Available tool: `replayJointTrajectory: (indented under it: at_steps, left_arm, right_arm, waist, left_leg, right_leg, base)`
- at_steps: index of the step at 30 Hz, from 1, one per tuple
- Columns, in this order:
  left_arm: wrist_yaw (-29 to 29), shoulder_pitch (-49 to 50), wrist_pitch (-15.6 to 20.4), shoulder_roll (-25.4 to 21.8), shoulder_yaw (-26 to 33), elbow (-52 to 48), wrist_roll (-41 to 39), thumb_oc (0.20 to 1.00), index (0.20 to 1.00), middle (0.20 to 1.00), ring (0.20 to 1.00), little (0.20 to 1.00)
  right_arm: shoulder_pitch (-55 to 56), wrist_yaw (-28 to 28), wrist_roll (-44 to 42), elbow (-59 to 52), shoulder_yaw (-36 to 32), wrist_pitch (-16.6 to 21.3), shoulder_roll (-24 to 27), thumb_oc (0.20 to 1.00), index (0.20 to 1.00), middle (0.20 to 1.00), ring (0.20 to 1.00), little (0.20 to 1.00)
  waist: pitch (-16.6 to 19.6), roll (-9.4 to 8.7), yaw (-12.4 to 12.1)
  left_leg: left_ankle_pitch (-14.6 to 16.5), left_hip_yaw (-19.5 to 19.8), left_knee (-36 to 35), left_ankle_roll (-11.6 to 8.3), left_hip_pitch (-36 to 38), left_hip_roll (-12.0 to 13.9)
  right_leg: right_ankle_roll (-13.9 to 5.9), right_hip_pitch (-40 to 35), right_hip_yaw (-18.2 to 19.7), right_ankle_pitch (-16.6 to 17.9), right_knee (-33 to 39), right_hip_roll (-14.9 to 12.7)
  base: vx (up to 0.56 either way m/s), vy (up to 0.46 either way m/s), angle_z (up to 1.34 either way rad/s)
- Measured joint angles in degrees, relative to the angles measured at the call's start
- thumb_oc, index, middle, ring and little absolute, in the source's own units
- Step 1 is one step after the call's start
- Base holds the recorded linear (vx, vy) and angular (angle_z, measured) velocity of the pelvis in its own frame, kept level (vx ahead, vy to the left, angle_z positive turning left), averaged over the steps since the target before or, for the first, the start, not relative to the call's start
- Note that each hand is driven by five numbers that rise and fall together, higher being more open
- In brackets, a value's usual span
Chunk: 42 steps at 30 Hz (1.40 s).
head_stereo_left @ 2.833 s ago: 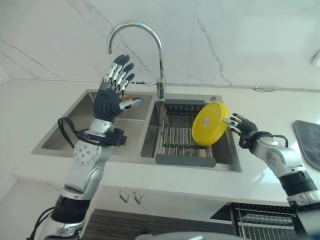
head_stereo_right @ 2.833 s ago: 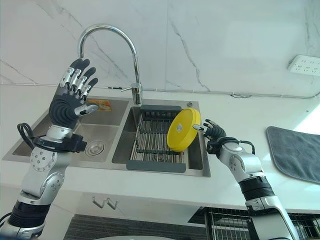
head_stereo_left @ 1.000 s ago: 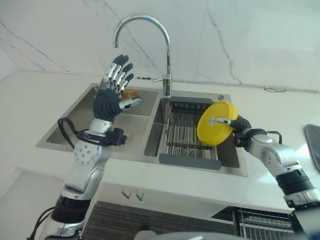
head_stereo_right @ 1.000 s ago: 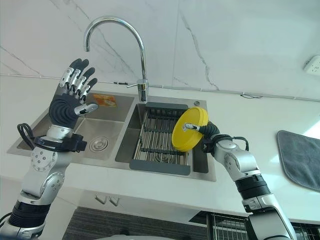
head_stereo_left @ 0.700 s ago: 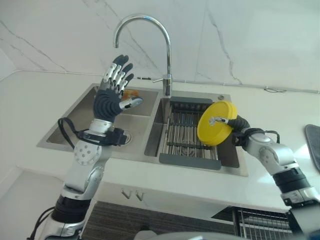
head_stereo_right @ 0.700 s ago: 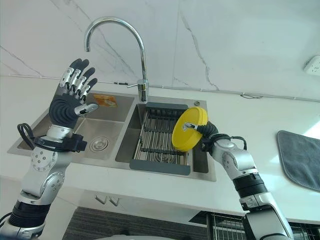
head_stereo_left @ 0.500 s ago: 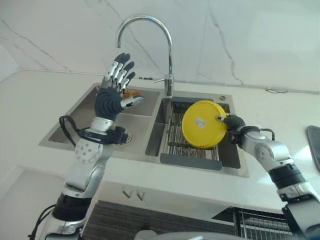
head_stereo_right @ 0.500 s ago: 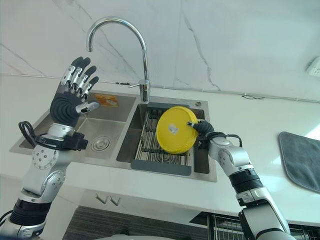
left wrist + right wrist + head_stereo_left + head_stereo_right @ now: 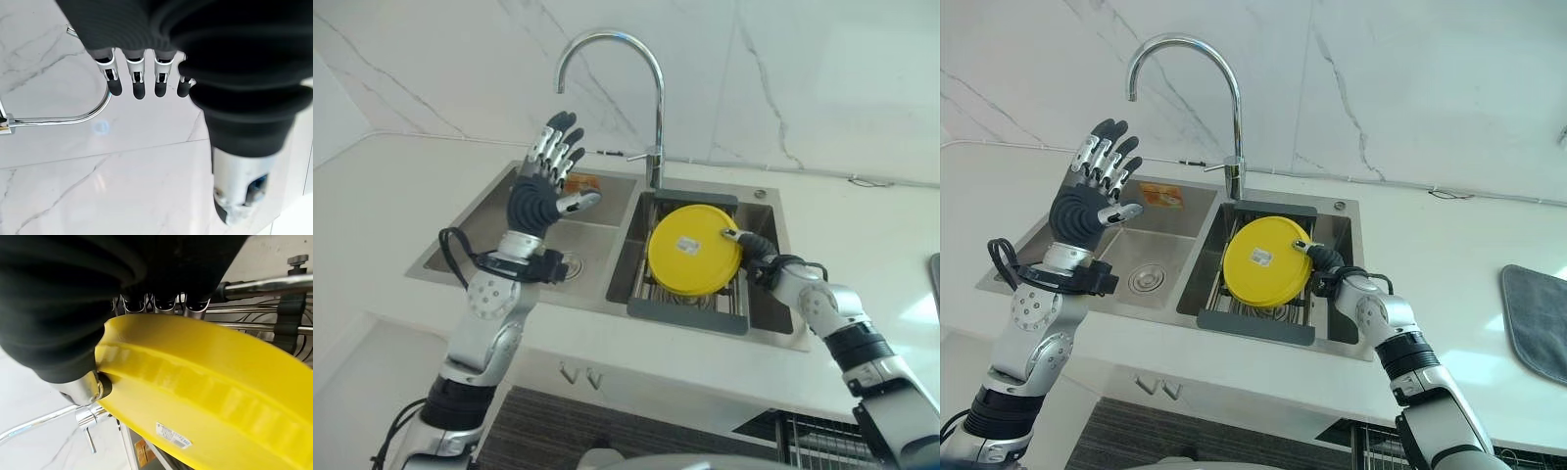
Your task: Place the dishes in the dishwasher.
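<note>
We see the right hand (image 9: 756, 262) gripping the yellow plate (image 9: 693, 250) by its rim, thumb on the underside and fingers (image 9: 161, 302) curled over the far face, so it's a firm pinch on the edge. The plate is tilted up on edge, its underside with a small white label turned toward us, and it hangs over the drying rack (image 9: 688, 305) in the right basin of the sink (image 9: 470, 257). From the head views we can't tell whether the plate's lower edge touches the rack bars or sits just above them. The tap (image 9: 1197, 90) arches up behind the plate, rising from between the two basins. Over on the other side, the left hand (image 9: 1089, 201) is raised above the left basin, palm out, fingers straight and spread, thumb out to the side, holding nothing. An orange sticker is at the back of that left basin. A grey mat (image 9: 1540, 318) rests on the counter far to the right
</note>
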State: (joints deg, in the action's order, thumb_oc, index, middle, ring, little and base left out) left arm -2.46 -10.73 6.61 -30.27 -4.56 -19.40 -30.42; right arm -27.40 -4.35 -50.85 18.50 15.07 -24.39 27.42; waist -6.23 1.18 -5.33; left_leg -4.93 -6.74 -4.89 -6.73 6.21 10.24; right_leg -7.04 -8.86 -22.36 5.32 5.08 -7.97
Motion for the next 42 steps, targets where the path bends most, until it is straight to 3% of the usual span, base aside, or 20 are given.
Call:
replayJointTrajectory:
  at_steps: [7,14,16,17,19,22,25,26,27,29,30,31,32,33,34,37,38,39,40,42]
  left_arm:
    - [3.5,5.1,1.1,0.3,0.1,0.2,-1.0,1.000,1.000,1.000,1.000,1.000]
    - [7.0,7.9,3.7,3.3,1.4,-1.5,-1.0,1.000,1.000,1.000,1.000,1.000]
    - [7.2,8.9,5.6,4.8,3.0,-4.0,-0.9,1.000,1.000,1.000,1.000,1.000]
    - [7.1,8.3,6.8,5.6,3.1,-4.0,-0.9,1.000,1.000,1.000,1.000,1.000]
    - [7.4,5.0,7.9,6.1,1.5,-3.9,-0.3,1.000,1.000,1.000,1.000,1.000]
    - [7.4,1.1,9.7,1.7,0.1,-3.1,-0.4,1.000,1.000,1.000,1.000,1.000]
    - [7.4,0.0,9.7,-1.1,-1.7,-3.3,-0.3,1.000,1.000,1.000,1.000,1.000]
    - [7.7,0.1,9.7,-1.6,-2.5,-3.4,0.2,1.000,1.000,1.000,1.000,1.000]
    - [7.8,0.1,9.7,-2.0,-2.8,-3.6,0.1,1.000,1.000,1.000,1.000,1.000]
    - [8.1,-0.2,9.6,-2.2,-2.8,-4.0,0.1,1.000,1.000,1.000,1.000,1.000]
    - [8.3,-0.4,9.6,-2.3,-2.7,-4.0,0.1,1.000,1.000,1.000,1.000,1.000]
    - [8.2,0.1,9.6,-1.9,-2.8,-4.2,0.2,1.000,1.000,1.000,1.000,1.000]
    - [8.1,0.4,9.6,-1.8,-2.8,-5.0,0.5,1.000,1.000,1.000,1.000,1.000]
    - [8.0,0.4,10.1,-1.7,-2.7,-5.7,0.8,1.000,1.000,1.000,1.000,1.000]
    - [7.7,0.4,10.2,-1.7,-2.6,-5.6,1.4,1.000,1.000,1.000,1.000,1.000]
    - [8.4,-0.7,10.6,-1.5,-2.3,-5.2,2.4,1.000,1.000,1.000,1.000,1.000]
    - [9.1,-0.7,10.6,-1.2,-2.4,-5.1,2.6,1.000,1.000,1.000,1.000,1.000]
    - [9.7,-0.8,10.6,-1.2,-2.4,-5.2,3.1,1.000,1.000,1.000,1.000,1.000]
    - [10.2,-1.1,10.7,-0.7,-2.6,-5.0,4.0,1.000,1.000,1.000,1.000,1.000]
    - [10.2,-1.1,10.6,-0.8,-4.4,-5.0,4.6,1.000,1.000,1.000,1.000,1.000]
  right_arm:
    - [10.6,4.5,-11.2,-17.0,-3.0,3.8,-1.7,0.200,0.200,0.200,0.200,0.200]
    - [15.0,4.6,-13.4,-34.7,-11.4,8.7,-0.9,0.200,0.200,0.200,0.200,0.200]
    - [14.4,4.4,-13.4,-34.7,-11.4,9.9,-2.2,0.200,0.200,0.200,0.200,0.200]
    - [14.4,3.5,-13.3,-34.6,-11.2,10.1,-2.1,0.200,0.200,0.200,0.200,0.200]
    - [14.4,2.1,-12.6,-34.9,-11.3,12.3,-1.8,0.200,0.200,0.200,0.200,0.200]
    - [17.3,1.5,-12.1,-36.4,-11.2,13.6,-5.5,0.200,0.200,0.200,0.200,0.200]
    - [19.3,1.7,-12.0,-37.6,-13.2,14.2,-5.6,0.200,0.200,0.200,0.200,0.200]
    - [19.7,1.7,-11.5,-37.5,-13.5,14.5,-5.4,0.200,0.200,0.200,0.200,0.200]
    - [19.5,1.7,-11.0,-37.4,-13.5,15.0,-5.4,0.200,0.200,0.200,0.200,0.200]
    - [17.8,2.0,-11.0,-37.2,-13.5,15.7,-4.9,0.200,0.200,0.200,0.200,0.200]
    - [17.8,2.2,-11.1,-37.0,-13.6,16.9,-4.0,0.200,0.200,0.200,0.200,0.200]
    - [18.1,2.2,-11.1,-36.8,-13.7,18.0,-2.2,0.200,0.200,0.200,0.200,0.200]
    - [18.1,2.3,-11.1,-36.7,-13.9,18.5,-0.4,0.200,0.200,0.200,0.200,0.200]
    - [18.1,2.8,-11.1,-36.8,-14.0,19.0,0.5,0.200,0.200,0.200,0.200,0.200]
    - [17.9,3.9,-11.1,-36.8,-14.0,19.1,0.2,0.200,0.200,0.200,0.200,0.200]
    - [18.1,4.7,-11.0,-36.9,-14.0,19.2,-0.8,0.200,0.200,0.200,0.200,0.200]
    - [18.5,4.6,-11.1,-37.0,-14.5,19.3,-0.9,0.200,0.200,0.200,0.200,0.200]
    - [18.9,4.5,-11.1,-36.9,-15.2,19.3,-1.0,0.200,0.200,0.200,0.200,0.200]
    - [18.6,4.3,-11.0,-36.2,-15.7,19.9,-1.2,0.200,0.200,0.200,0.200,0.200]
    - [18.9,3.7,-11.0,-35.9,-15.5,19.9,-1.3,0.200,0.200,0.200,0.200,0.200]
  waist:
    - [0.1,1.57,0.3]
    - [0.4,2.79,1.2]
    - [0.3,1.41,0.8]
    - [-0.5,-0.33,0.7]
    - [-0.4,1.08,2.4]
    - [-2.3,-4.79,4.4]
    - [-4.0,-8.43,5.3]
    - [-4.1,-8.88,5.7]
    - [-4.5,-8.83,5.1]
    - [-6.1,-6.38,4.0]
    - [-6.7,-5.55,4.3]
    - [-6.8,-3.62,5.2]
    - [-6.7,-2.43,5.0]
    - [-6.6,-2.49,3.5]
    - [-6.4,-2.98,3.1]
    - [-6.4,-3.47,2.1]
    - [-6.4,-3.47,2.9]
    - [-6.4,-3.47,3.6]
    - [-6.3,-2.97,3.2]
    - [-5.1,-3.19,2.8]
  left_leg:
    - [-0.1,0.1,0.0,0.04,-0.1,0.1]
    - [0.4,0.1,-0.3,0.89,-0.6,0.0]
    - [-0.1,4.0,3.2,0.34,-1.5,-1.2]
    - [3.1,6.5,10.5,0.25,-5.0,-3.7]
    - [5.4,4.4,7.7,3.17,-4.5,-6.2]
    - [5.0,2.6,5.8,4.13,-4.2,-9.5]
    - [5.6,2.3,8.3,6.96,-6.0,-12.8]
    - [5.7,2.4,8.2,7.19,-5.7,-13.3]
    - [5.6,1.0,8.2,7.62,-4.9,-13.6]
    - [6.5,-3.2,8.5,9.31,-4.3,-11.0]
    - [6.7,-4.1,8.0,10.04,-3.9,-10.0]
    - [5.9,-5.8,7.2,11.05,-3.8,-7.9]
    - [5.2,-6.8,6.7,10.64,-3.9,-6.4]
    - [4.2,-8.8,5.5,9.63,-2.6,-5.8]
    - [4.0,-10.3,5.1,9.71,-1.9,-6.1]
    - [4.0,-11.2,4.9,9.21,-2.0,-7.4]
    - [3.9,-11.3,4.7,8.99,-2.0,-7.3]
    - [3.8,-11.4,4.7,8.91,-2.0,-6.8]
    - [3.3,-13.9,5.2,7.88,-2.3,-4.0]
    - [2.6,-15.9,4.5,7.05,-2.1,-2.3]
  right_leg:
    - [-0.12,-0.3,-0.4,-0.2,0.0,0.1]
    - [-0.53,0.0,0.3,-1.2,0.0,0.1]
    - [0.24,3.0,4.7,-0.7,0.1,-1.0]
    - [0.29,4.2,8.6,2.0,-0.1,-3.6]
    - [-1.19,4.9,10.2,3.0,-0.1,-4.0]
    - [-2.58,6.9,12.8,2.2,-0.9,-7.4]
    - [-1.93,8.2,14.2,1.9,-1.4,-10.3]
    - [-0.80,8.6,14.3,2.9,-2.2,-10.8]
    - [-3.42,9.1,12.2,6.7,-3.5,-10.5]
    - [-2.95,11.4,5.3,14.9,-3.3,-7.4]
    - [-3.57,11.8,4.3,15.4,-4.1,-6.8]
    - [-3.78,14.5,3.2,6.1,-14.7,-5.1]
    - [-0.62,16.7,2.2,-1.0,-25.4,-3.2]
    - [0.97,17.1,0.9,-7.9,-35.1,-2.4]
    - [1.13,13.5,-0.3,-11.3,-33.5,-2.5]
    - [2.03,7.5,2.1,-11.6,-17.4,1.2]
    - [3.74,6.4,2.9,-9.8,-13.7,2.2]
    - [3.25,6.0,3.1,-8.1,-11.6,2.6]
    - [-0.32,6.9,0.7,-10.0,-15.4,1.0]
    - [-0.43,7.1,-4.5,-9.9,-24.8,-7.5]
  base:
    - [0.00,-0.130,0.03]
    - [-0.05,0.042,-0.03]
    - [-0.22,0.343,-0.94]
    - [-0.22,0.432,-1.40]
    - [-0.18,0.440,-0.81]
    - [-0.14,0.313,-0.27]
    - [-0.12,0.257,0.01]
    - [-0.16,0.230,0.01]
    - [-0.20,0.248,-0.51]
    - [-0.16,0.180,-1.02]
    - [-0.16,0.172,-0.78]
    - [-0.17,0.139,-0.53]
    - [-0.12,0.083,-0.75]
    - [-0.08,0.011,-0.89]
    - [-0.06,-0.042,-0.84]
    - [-0.02,-0.097,-0.74]
    - [-0.02,-0.206,-0.71]
    - [-0.04,-0.284,-0.65]
    - [-0.07,-0.415,-0.54]
    - [-0.07,-0.395,-0.60]
